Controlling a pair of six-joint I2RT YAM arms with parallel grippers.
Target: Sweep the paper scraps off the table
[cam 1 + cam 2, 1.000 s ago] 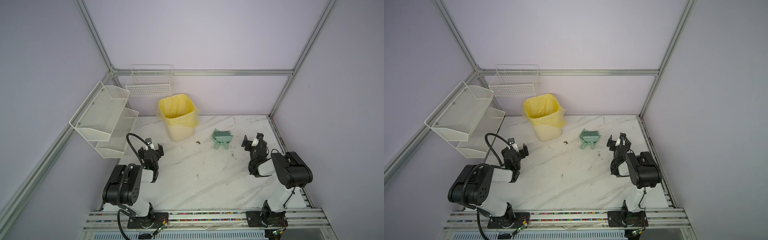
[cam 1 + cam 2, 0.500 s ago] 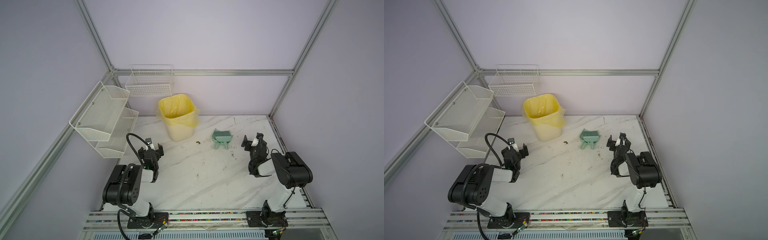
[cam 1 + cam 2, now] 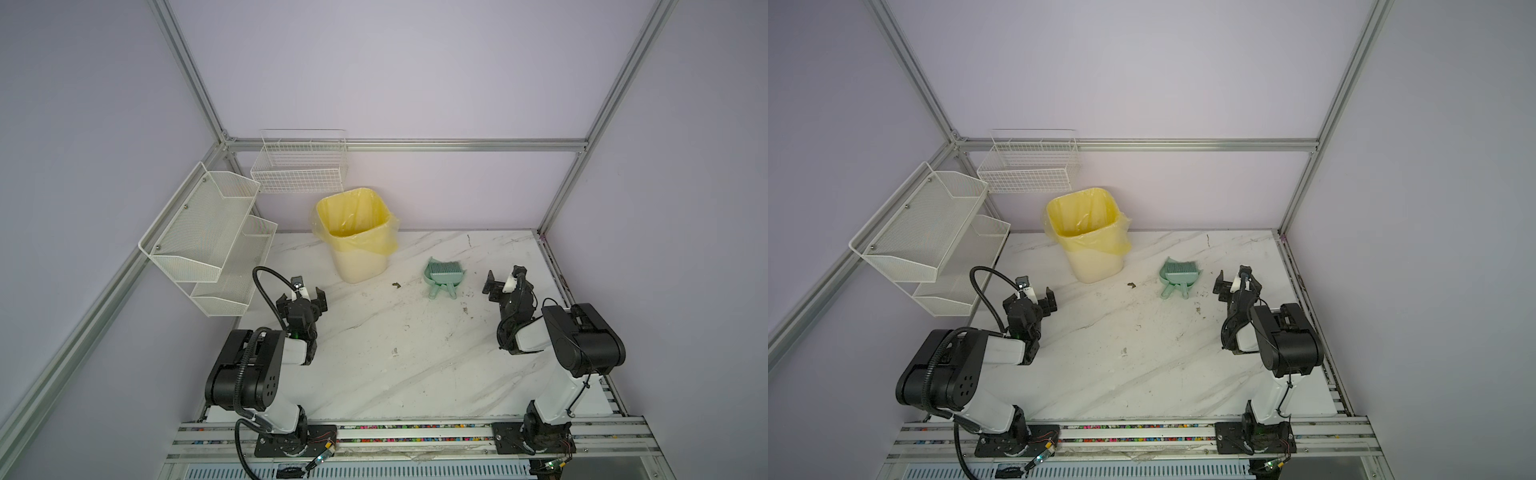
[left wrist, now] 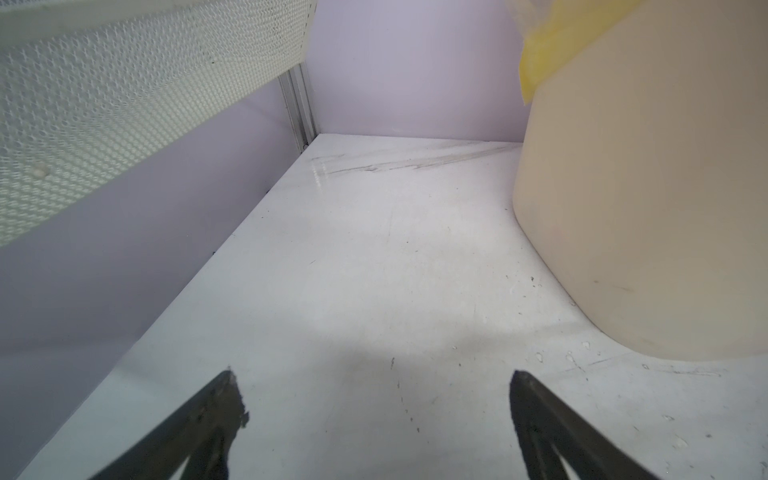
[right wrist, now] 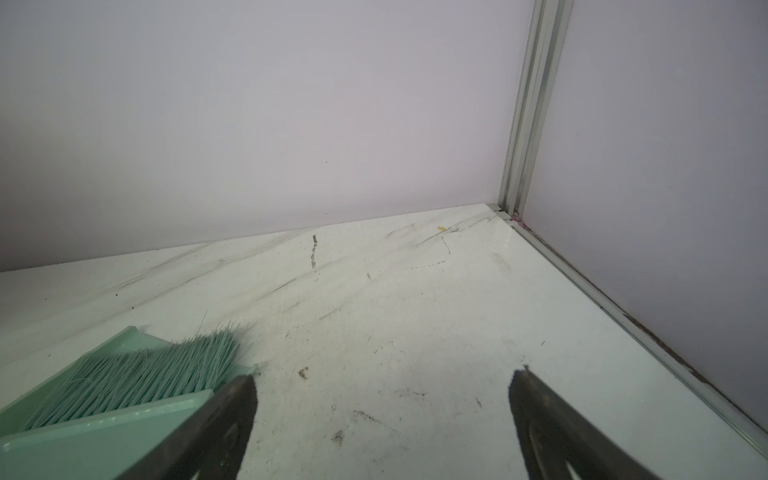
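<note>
- In both top views, the white marble-patterned surface (image 3: 374,365) lies between the two arms. The left hand (image 3: 302,297) is wide open and empty near the cream plastic bin with yellow liner (image 3: 359,266). The right hand (image 3: 505,282) gapes empty just beside the mint-green plastic dustpan (image 3: 429,277), green bristle brush (image 3: 444,270) lying inside it.
- Left wrist view: fingers (image 4: 199,424) spread wide, nothing between them, surface underneath. Bin wall on one side, white mesh metal shelf (image 4: 124,104) on the other.
- Right wrist view: jaws parted wide over smudged surface, nothing gripped. One finger overlaps the dustpan's corner, contact unclear.
</note>
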